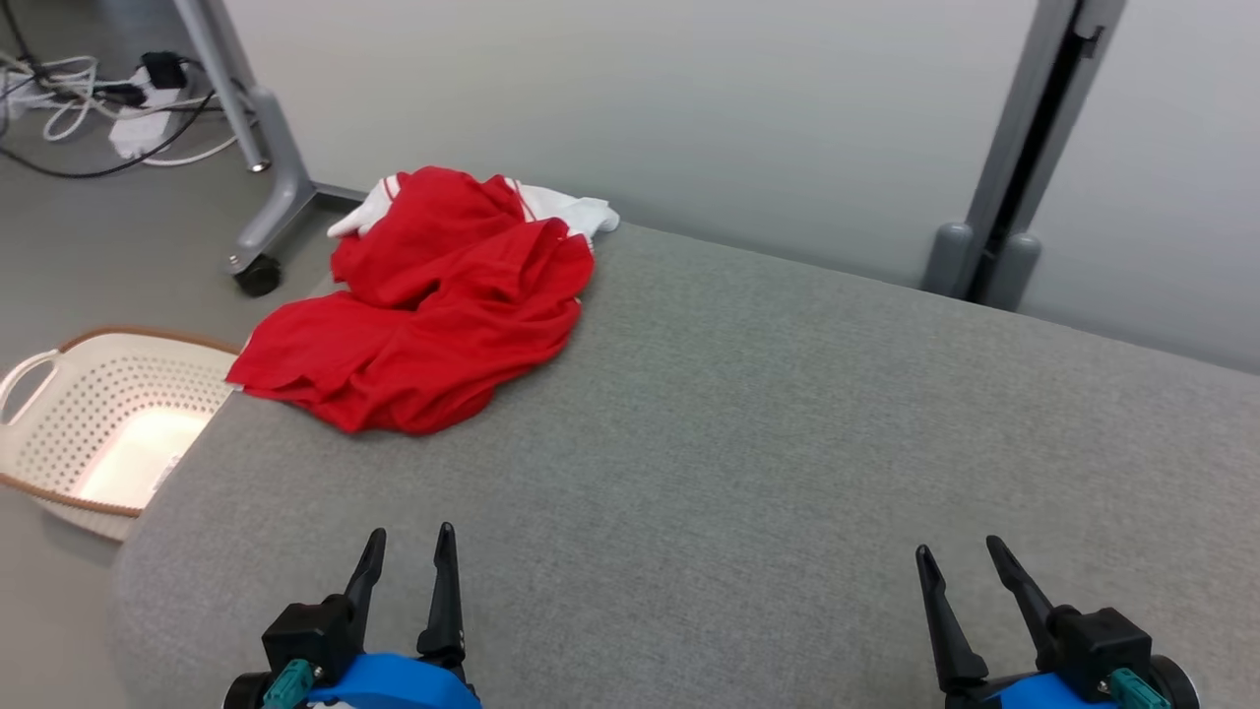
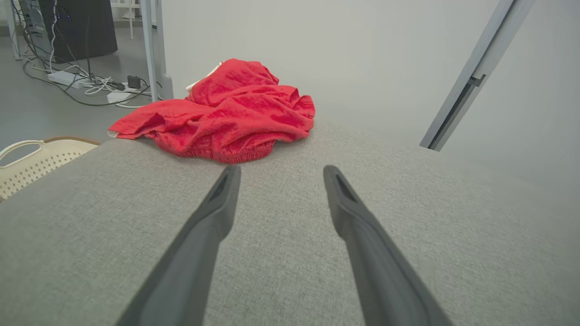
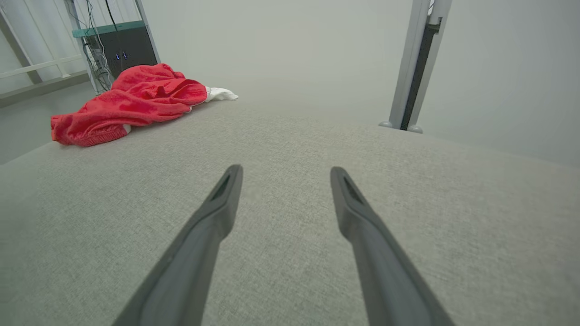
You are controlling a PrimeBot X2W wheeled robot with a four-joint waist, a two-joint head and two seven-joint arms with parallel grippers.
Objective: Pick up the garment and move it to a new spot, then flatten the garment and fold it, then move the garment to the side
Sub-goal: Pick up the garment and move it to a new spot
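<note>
A crumpled red garment (image 1: pixel 433 305) with white trim lies in a heap at the far left corner of the grey fabric surface (image 1: pixel 748 433). One edge of it hangs slightly over the left side. From the left wrist the garment (image 2: pixel 226 117) sits just ahead of the fingers, and from the right wrist the garment (image 3: pixel 127 106) is far off to the upper left. My left gripper (image 1: pixel 411 537) is open near the front edge, well short of the garment. My right gripper (image 1: pixel 960 549) is open at the front right, with nothing between its fingers.
A perforated cream laundry basket (image 1: pixel 89 433) stands on the floor left of the surface. A grey frame leg with a caster (image 1: pixel 258 271) stands behind the garment, with cables and a power strip (image 1: pixel 128 108) on the floor. A grey upright post (image 1: pixel 1014 197) stands behind the back edge.
</note>
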